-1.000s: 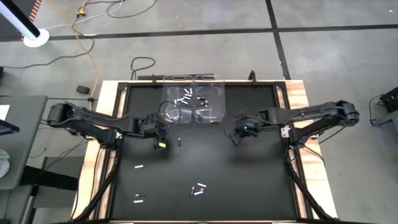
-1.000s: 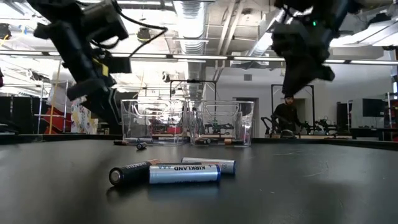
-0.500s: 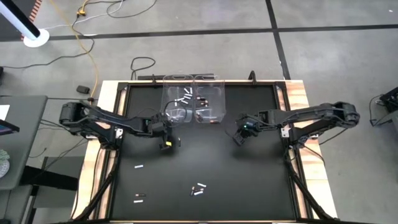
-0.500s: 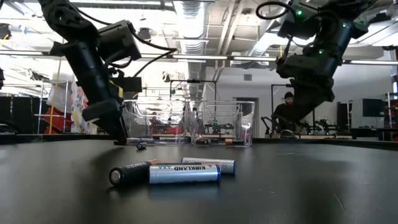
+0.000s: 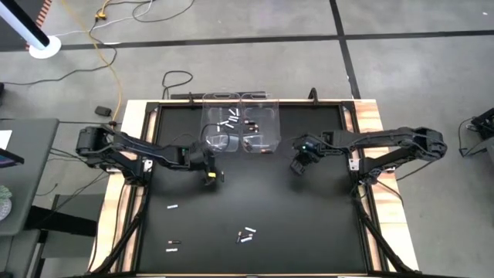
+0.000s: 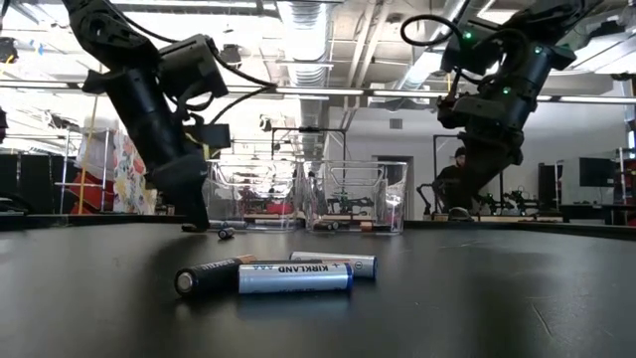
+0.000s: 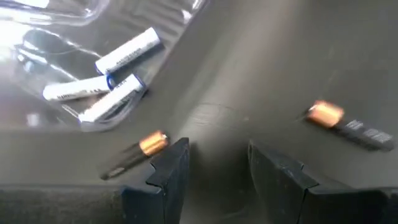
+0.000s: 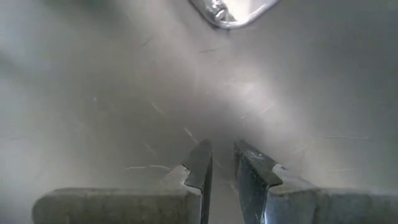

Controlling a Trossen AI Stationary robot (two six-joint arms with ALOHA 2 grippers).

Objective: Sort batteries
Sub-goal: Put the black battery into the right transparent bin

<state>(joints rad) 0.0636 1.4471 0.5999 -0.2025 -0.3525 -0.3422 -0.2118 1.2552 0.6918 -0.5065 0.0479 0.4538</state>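
My left gripper (image 5: 211,177) is open and low over the table, just near of the left clear bin (image 5: 221,127). In its wrist view (image 7: 217,162) one dark battery with a copper end (image 7: 134,153) lies just outside one finger, and a second one (image 7: 348,126) lies farther off on the other side. White batteries (image 7: 112,81) lie inside the left bin. My right gripper (image 5: 296,165) hangs above bare table to the right of the right bin (image 5: 259,127). Its fingers are almost together (image 8: 222,158) with nothing between them.
More batteries lie loose on the near half of the black table: a small cluster (image 5: 245,234), seen close in the low view (image 6: 288,275), one white one (image 5: 173,207) and another (image 5: 174,245). A person stands in the room behind (image 6: 459,184).
My left gripper moved toward the table's right and came down close to the tabletop in front of the left bin, beside the dark battery. My right arm shifted slightly by the right bin.
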